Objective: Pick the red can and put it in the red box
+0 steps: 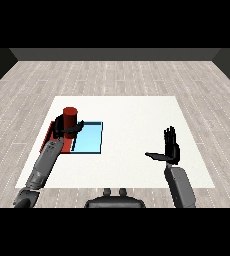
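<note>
**A:** Logging hand states first. The robot's black left hand (68, 129) has its fingers and thumb curled round the red cylindrical can (70, 117), gripping it at its lower half. The black right hand (171, 148) holds nothing: fingers straight and raised, thumb stuck out toward the view's left, parked over the white surface (137, 120) well apart from everything else.

**B:** Noted. Which spatial relation governs the coming move?

**A:** Can versus flat red tray (50, 133). The can stands upright, long axis vertical, with the red tray showing just to its left and below it in the head view. The light blue tray (89, 138) lies immediately to the right, touching the red one along a shared edge. Judgement: the can is at or just over the red tray's far right part, near that shared edge.

**B:** Resting or lifted?

**A:** Cannot tell; the hand and grey left forearm (44, 162) cover the can's base and most of the red tray.

**B:** Nearer arm?

**A:** Left, plainly; it already has the can. The right hand is not needed.

**B:** Can's appearance?

**A:** Plain dark red cylinder, lighter flat top, no visible label. Taller than wide, so it could tip if released off vertical.

**B:** Next requirement?

**A:** Likely a small leftward shift away from the blue tray, lowering, then release.
</note>
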Controlling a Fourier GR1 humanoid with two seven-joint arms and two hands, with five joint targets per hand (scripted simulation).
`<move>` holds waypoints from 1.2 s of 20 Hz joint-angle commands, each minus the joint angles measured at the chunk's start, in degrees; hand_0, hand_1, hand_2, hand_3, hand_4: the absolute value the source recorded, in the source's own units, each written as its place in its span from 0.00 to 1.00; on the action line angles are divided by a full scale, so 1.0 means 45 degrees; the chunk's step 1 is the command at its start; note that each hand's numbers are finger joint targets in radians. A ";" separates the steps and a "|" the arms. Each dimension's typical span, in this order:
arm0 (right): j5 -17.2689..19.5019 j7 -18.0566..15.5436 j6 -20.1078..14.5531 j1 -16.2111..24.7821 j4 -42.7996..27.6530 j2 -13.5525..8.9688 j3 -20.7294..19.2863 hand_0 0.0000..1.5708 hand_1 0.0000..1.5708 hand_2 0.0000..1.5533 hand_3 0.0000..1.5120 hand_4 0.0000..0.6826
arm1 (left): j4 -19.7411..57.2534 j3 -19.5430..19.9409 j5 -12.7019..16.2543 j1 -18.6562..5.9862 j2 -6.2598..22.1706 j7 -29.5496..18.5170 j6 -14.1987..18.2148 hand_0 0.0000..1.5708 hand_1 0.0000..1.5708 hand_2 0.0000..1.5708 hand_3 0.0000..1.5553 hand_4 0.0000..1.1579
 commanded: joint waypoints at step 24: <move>0.0454 -0.1601 0.0558 -0.0363 0.0308 0.0218 -0.0322 0.00 0.00 0.00 0.00 0.00 | 1.3833 0.2613 -0.0894 -0.3158 0.0633 -0.1668 -0.1189 0.45 0.45 0.44 0.00 0.44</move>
